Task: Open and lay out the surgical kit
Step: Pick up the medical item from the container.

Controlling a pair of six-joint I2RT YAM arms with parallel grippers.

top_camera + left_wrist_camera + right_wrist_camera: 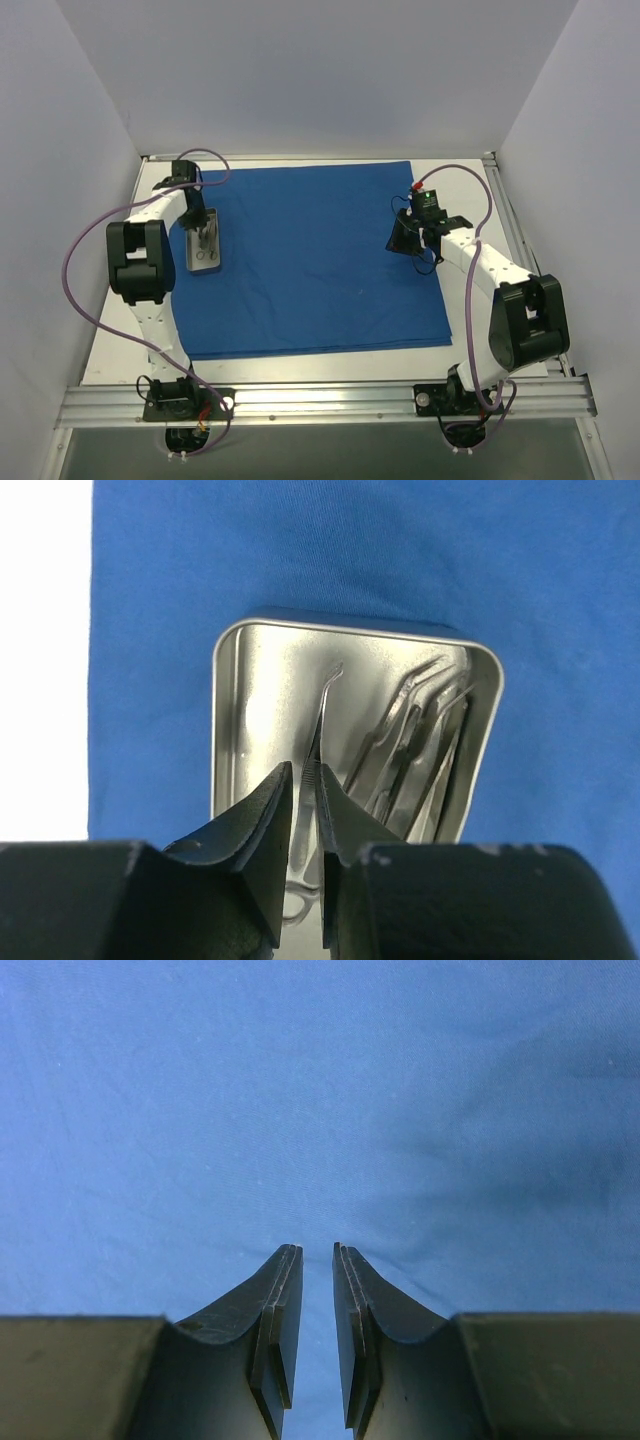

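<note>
The royal-blue cloth wrap (320, 260) lies spread out as a large flat sheet on the table. A small pale metal tray (204, 250) sits on its left edge, and in the left wrist view (250, 680) it holds several thin metal instruments (420, 720). My left gripper (305, 770) is over the tray, its jaws slightly open around a curved-tip instrument (318, 730) whose ring handle shows below the fingers. My right gripper (317, 1250) hovers over the bare cloth (300, 1090) near the sheet's right edge, jaws slightly apart and empty.
White walls enclose the table on the left, back and right. A metal rail (320, 400) runs along the near edge with both arm bases. Purple cables loop beside each arm. A white table strip (45, 660) shows left of the cloth.
</note>
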